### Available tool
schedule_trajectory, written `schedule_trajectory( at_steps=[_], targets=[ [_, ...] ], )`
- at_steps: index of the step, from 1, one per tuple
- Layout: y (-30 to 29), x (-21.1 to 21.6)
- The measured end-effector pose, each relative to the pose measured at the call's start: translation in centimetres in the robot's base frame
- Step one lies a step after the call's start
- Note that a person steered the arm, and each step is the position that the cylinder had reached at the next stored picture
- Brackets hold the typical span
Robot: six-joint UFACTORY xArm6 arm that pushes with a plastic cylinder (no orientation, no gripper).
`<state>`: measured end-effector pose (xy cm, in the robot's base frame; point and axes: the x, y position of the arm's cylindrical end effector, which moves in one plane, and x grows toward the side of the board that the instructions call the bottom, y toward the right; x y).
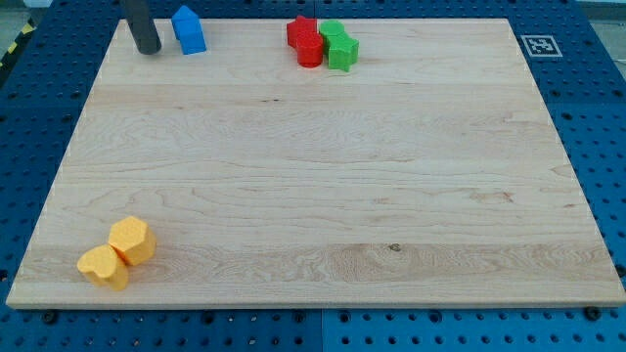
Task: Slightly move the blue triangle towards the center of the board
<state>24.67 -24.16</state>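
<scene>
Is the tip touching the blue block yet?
Apart. The camera view shows a strip of bare board between my tip and the blue block, which sits to the tip's right.

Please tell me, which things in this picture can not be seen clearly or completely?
- Camera view: the rod is cut off by the view's top edge; only its lower part and my tip show, left of the blue block.
- Red block and green block: pressed together, so exact shapes are unclear.
- Two yellow blocks: where they meet is hidden.
</scene>
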Motion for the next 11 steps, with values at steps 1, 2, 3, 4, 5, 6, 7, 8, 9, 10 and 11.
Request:
schedule_trajectory(
  at_steps=[1,2,3,4,5,6,7,8,9,10,11],
  targets=[
    [-0.1,-2.8],
    [0.0,-5.5],
    [0.3,-5.5],
    [0.4,-5.5],
    [1.0,-5.5],
    [2.0,-5.5],
    [2.5,-5.5],
    [3.1,-5.5],
    [3.7,-5.5],
    [3.9,-5.5],
    [4.2,-5.6]
  ],
)
